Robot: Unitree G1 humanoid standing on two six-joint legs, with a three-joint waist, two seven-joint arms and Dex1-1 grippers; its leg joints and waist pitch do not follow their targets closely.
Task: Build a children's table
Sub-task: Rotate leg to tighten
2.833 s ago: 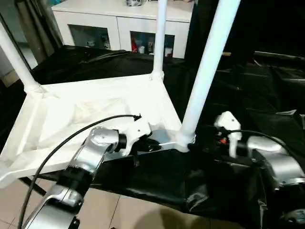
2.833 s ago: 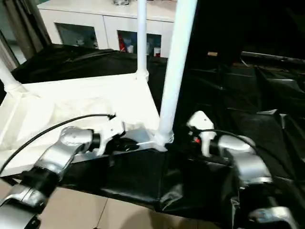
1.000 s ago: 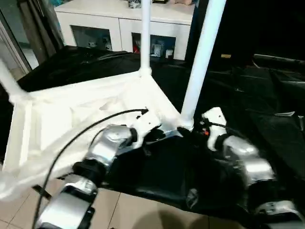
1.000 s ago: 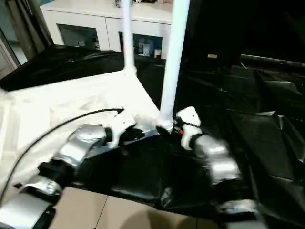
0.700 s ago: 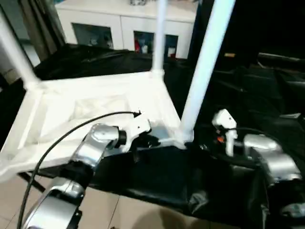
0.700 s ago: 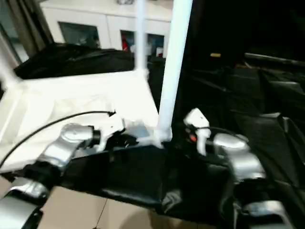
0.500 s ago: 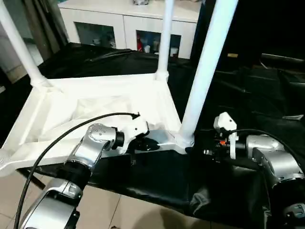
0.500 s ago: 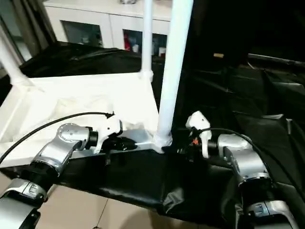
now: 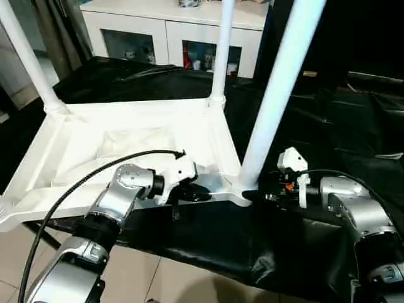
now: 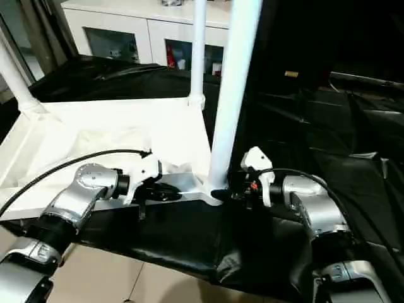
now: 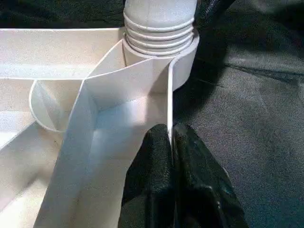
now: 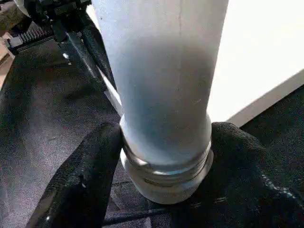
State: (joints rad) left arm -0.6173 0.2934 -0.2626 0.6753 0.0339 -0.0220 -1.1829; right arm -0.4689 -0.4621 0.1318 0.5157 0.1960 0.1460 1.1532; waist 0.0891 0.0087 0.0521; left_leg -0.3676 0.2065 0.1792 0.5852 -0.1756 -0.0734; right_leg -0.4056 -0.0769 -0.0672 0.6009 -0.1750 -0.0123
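The white tabletop (image 9: 113, 145) lies upside down on a black-covered surface, ribbed underside up. Three white legs stand in its corner sockets: far left (image 9: 25, 57), back (image 9: 221, 50) and near right (image 9: 278, 95). My left gripper (image 9: 189, 192) is shut on the tabletop's thin rim wall (image 11: 169, 95), just beside the near right socket (image 11: 161, 42). My right gripper (image 9: 257, 194) sits at the base of the near right leg (image 12: 161, 85). Its two black fingers (image 12: 90, 166) press the leg's threaded foot from both sides.
A white glass-doored cabinet (image 9: 158, 38) stands behind the work surface. Rumpled black cloth (image 9: 353, 126) covers the surface to the right. The tabletop's near left corner (image 9: 6, 211) juts out over the tiled floor (image 9: 177, 278). A black cable (image 9: 82, 183) loops over my left forearm.
My right gripper has slid left, up to the near right leg's base. The left gripper stays on the rim. The head camera has shifted slightly.
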